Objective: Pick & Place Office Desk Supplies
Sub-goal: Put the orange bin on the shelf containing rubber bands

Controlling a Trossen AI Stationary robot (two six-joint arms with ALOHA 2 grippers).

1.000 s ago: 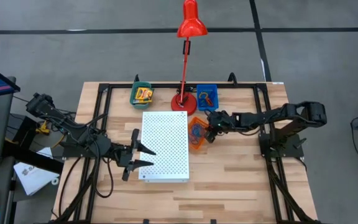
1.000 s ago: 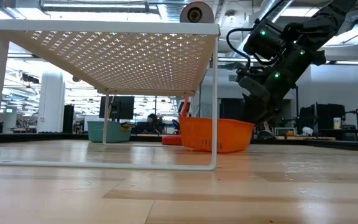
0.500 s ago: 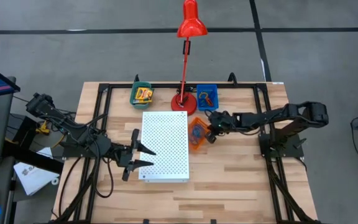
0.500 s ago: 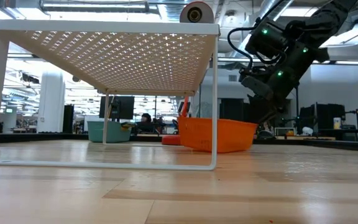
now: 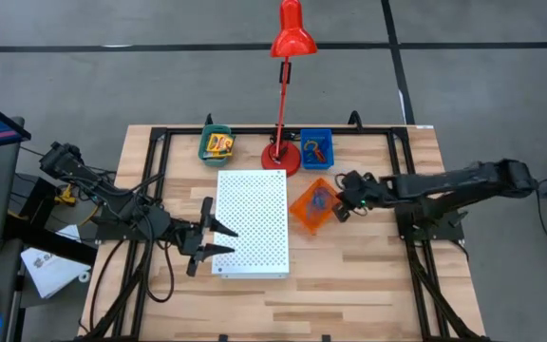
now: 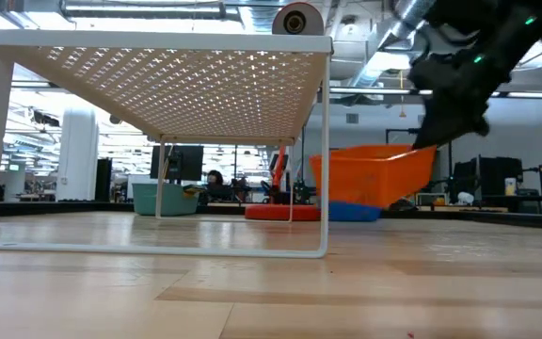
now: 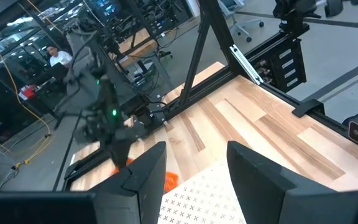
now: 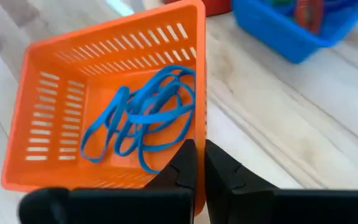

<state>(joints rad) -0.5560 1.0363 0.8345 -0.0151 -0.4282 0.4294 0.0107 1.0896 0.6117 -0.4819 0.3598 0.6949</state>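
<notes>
An orange slotted bin point(image 5: 313, 204) hangs above the table right of the white perforated board point(image 5: 253, 223), with blue loops point(image 8: 145, 121) lying inside it. My right gripper point(image 5: 341, 201) is shut on the bin. A green bin point(image 5: 217, 143) holding yellow printed boxes and a blue bin point(image 5: 316, 147) holding small coloured items stand at the far edge. My left gripper point(image 5: 218, 237) stands open over the board's left edge, with nothing between its fingers. My right gripper pinches the top of the orange bin's right-hand wall point(image 8: 199, 124), one finger inside the bin and one outside. The fingers come from the table's right side. The bin point(image 6: 370, 177) hangs clear of the table, slightly tilted.
A red desk lamp stands with its base point(image 5: 280, 155) between the green and blue bins, its head reaching beyond the far edge. The white board is a raised shelf on thin legs point(image 6: 326, 151). Bare wood lies along the near edge and at the right.
My right gripper has shut on the orange bin's wall, then risen and drawn back toward the table's right edge. The bin has come up off the table, turned about somewhat and shifted right, away from the white board.
</notes>
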